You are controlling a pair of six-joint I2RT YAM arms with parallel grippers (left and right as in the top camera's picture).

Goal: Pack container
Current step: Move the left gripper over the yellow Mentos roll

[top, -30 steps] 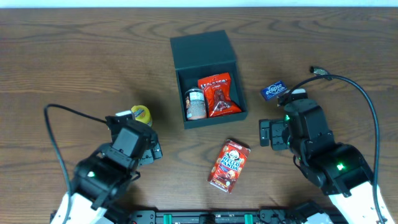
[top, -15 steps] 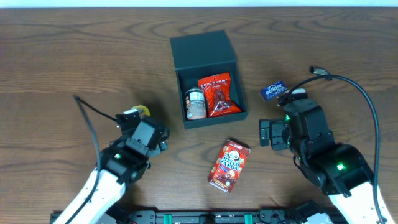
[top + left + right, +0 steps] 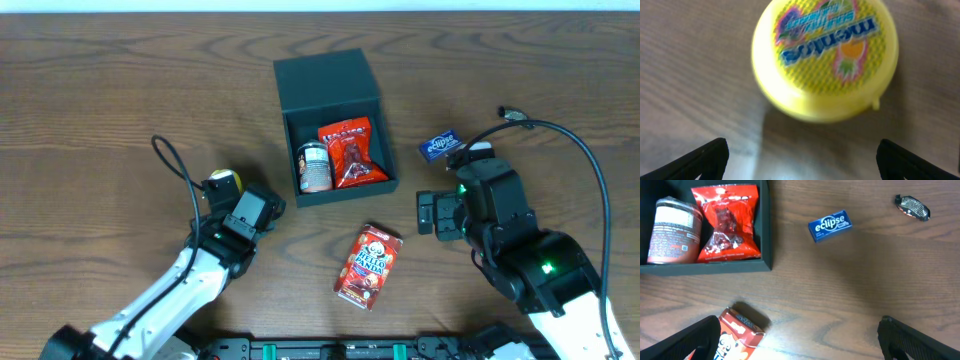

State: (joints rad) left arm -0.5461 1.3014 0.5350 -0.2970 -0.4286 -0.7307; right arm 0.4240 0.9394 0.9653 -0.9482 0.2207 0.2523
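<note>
The container (image 3: 325, 82) sits open at the middle of the surface (image 3: 120, 90), its long axis running near-to-far with a slight tilt. Its lid lies open on the far side, and its tray, holding a can (image 3: 315, 166) and a red snack bag (image 3: 352, 153), is toward the robot. The left fingers (image 3: 707, 160) stand wide just short of a yellow Mentos tub (image 3: 825, 57), apparently clear of it though that view is blurred; the right fingers (image 3: 690, 340) gape wide and empty, right of the container.

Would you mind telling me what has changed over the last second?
The left gripper has swung inward toward the container and now hangs, jaws open, close to the yellow Mentos can; nothing was grasped or released. The right gripper, the can, the Hello Panda box and the Eclipse pack stayed put.
</note>
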